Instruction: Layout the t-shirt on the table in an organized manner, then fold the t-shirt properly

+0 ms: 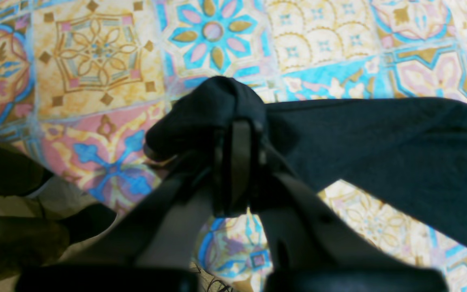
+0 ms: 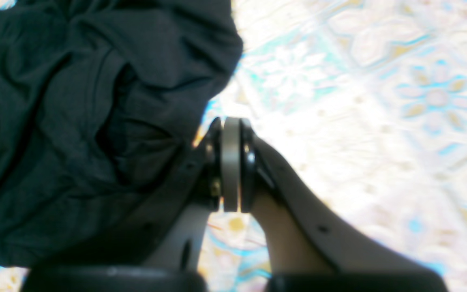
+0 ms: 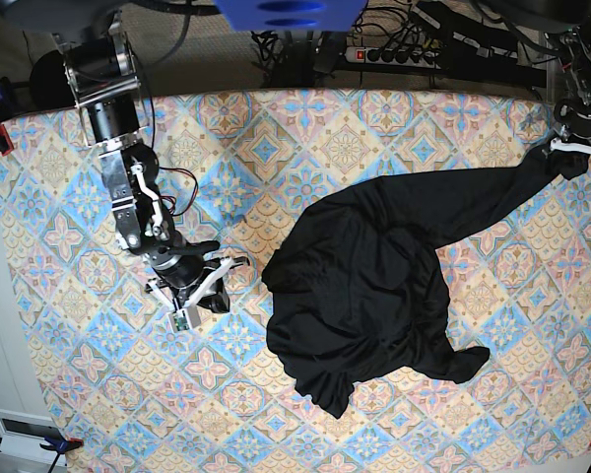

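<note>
The left gripper [image 1: 237,162] is clamping a bunched end of the black t-shirt [image 3: 374,286] near the table's [image 3: 59,296] edge, pulling a long strip of cloth taut from it toward the crumpled heap at the table's middle. The right gripper [image 2: 231,162] is sitting with jaws together, holding nothing, just beside the heap's edge, with bare patterned table lying open on its other side.
</note>
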`<state>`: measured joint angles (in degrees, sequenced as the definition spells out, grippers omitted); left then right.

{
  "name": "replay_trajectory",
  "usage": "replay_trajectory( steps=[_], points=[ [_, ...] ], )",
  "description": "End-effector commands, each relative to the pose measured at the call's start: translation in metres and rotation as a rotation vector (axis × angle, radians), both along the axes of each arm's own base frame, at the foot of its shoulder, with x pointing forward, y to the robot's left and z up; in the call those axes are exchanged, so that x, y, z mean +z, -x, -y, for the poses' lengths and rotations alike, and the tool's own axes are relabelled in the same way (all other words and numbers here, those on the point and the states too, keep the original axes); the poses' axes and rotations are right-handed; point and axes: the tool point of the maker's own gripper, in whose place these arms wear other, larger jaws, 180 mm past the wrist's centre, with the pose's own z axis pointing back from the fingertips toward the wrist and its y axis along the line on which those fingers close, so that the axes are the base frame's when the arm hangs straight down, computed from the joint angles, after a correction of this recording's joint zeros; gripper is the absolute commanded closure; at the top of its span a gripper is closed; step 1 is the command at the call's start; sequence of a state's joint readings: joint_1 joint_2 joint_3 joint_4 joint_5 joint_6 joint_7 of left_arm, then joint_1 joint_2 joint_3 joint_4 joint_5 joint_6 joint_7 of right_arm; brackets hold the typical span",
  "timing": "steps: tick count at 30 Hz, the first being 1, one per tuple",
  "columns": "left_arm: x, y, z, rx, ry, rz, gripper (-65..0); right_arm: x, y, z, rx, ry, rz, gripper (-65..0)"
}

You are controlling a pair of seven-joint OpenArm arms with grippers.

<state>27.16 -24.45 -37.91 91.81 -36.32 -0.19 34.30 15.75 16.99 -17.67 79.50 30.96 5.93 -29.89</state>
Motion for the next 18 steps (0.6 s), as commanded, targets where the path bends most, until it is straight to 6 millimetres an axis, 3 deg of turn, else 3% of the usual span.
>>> replay_trajectory(
  steps=[1,5,8,11,13,18],
  points=[
    [0.014,-0.007,-0.006,-0.011,-0.035,0.034,0.0,0.022,-0.012,0.014,-0.022,0.002,0.063,0.0],
    [0.004,-0.013,0.011,-0.062,-0.015,0.013,0.0,0.014,-0.005,0.043,-0.066,0.016,0.038,0.0],
    [0.000,-0.014,0.017,-0.077,-0.005,0.003,0.0,0.003,0.007,0.040,-0.069,-0.049,-0.006,-1.0],
    [-0.001,-0.014,0.018,-0.079,-0.002,0.002,0.0,0.005,0.012,0.034,-0.059,-0.071,-0.004,-7.1],
    [-0.001,-0.014,0.019,-0.080,-0.003,0.003,0.0,0.007,0.014,0.021,-0.032,-0.080,-0.001,-12.4],
    [0.000,-0.014,0.018,-0.082,-0.006,0.003,0.0,-0.001,0.027,-0.049,0.099,-0.128,-0.034,-20.6]
  ],
)
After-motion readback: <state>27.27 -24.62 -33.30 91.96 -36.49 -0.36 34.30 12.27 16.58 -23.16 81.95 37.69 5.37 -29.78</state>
